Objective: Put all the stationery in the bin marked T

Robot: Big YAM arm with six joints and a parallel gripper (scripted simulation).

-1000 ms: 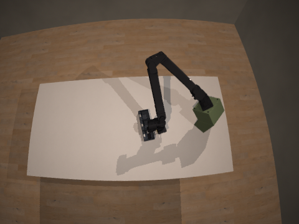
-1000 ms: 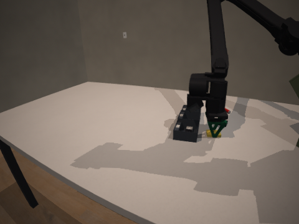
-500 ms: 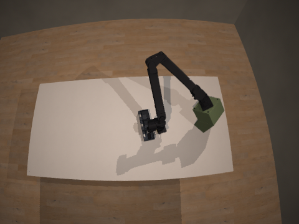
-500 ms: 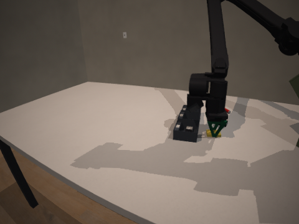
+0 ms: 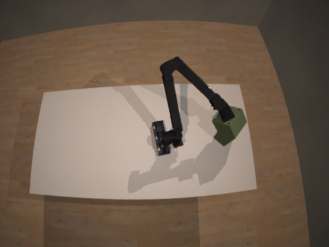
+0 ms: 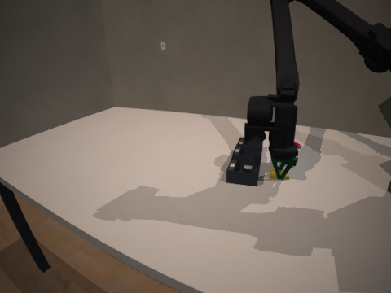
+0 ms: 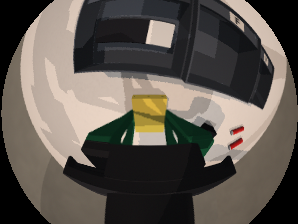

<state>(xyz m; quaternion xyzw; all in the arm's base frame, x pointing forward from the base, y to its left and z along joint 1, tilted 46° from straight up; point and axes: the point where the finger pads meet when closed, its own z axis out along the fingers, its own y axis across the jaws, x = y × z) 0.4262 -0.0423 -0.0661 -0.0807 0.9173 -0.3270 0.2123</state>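
Grey-brown walls [image 5: 137,10] [image 6: 183,73] and a plank floor [image 5: 103,223] [image 6: 102,268] surround the pale worktop [image 5: 86,137] [image 6: 122,163] [image 7: 100,92], which carries broad shadows of the arm. Close by my pincer [image 5: 177,144] [image 6: 281,175] [image 7: 149,119] stands a dark divided bin unit [image 5: 157,127] [image 6: 243,177] [image 7: 185,75]; one compartment holds something with a pale end. I can make out an F on one label, but I can't read a T on any. Two small red cylinders with silvery ends [image 6: 297,144] [image 7: 237,130] lie on the other side, and a black object [image 7: 206,128] is partly hidden behind one green finger. From its green mount [image 5: 224,137] [image 6: 386,107], my arm [image 5: 173,103] [image 6: 285,49] rises to a bent elbow, then slants down to the wrist beside the bins, with the fingers aimed down at the worktop. They are drawn in against both sides of the yellow block [image 6: 274,174] [image 7: 149,106], so I have it gripped, low at the worktop and outside the bins.
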